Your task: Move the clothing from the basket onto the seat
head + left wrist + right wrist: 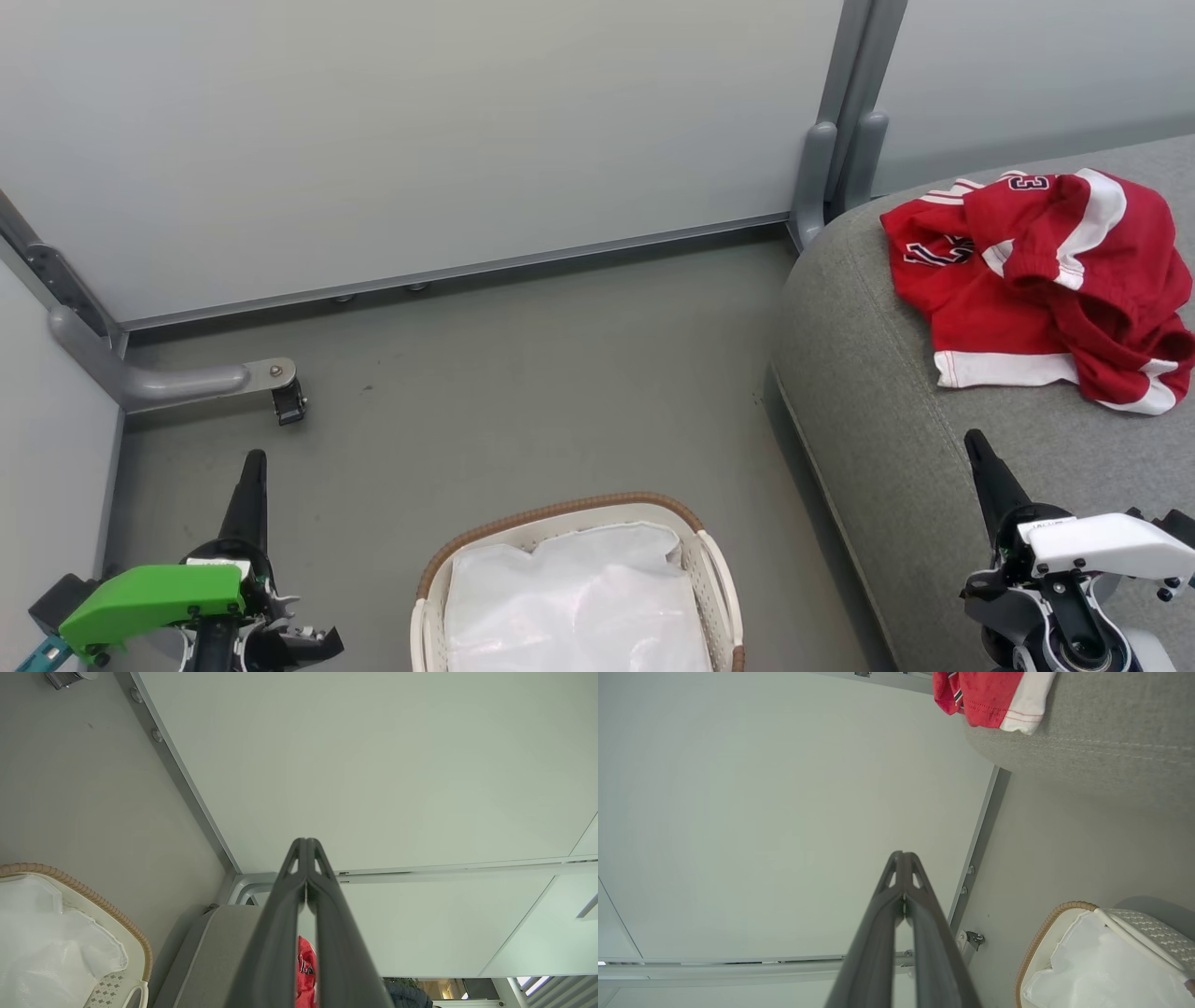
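The red clothing (1046,280) with white trim lies crumpled on the grey seat (878,392) at the right; a part of the clothing (990,700) shows in the right wrist view and a sliver of the clothing (306,970) between the left fingers. The cream basket (560,518) with a brown rim sits on the floor at bottom centre, holding just its white liner (574,607). My left gripper (254,459) is shut and empty, left of the basket. My right gripper (974,439) is shut and empty, over the seat's front part, below the clothing.
Grey partition walls stand behind and to the left. A metal foot with a caster (285,397) juts out over the floor at the left. A grey post (836,168) stands at the seat's far corner. Bare floor lies between basket and wall.
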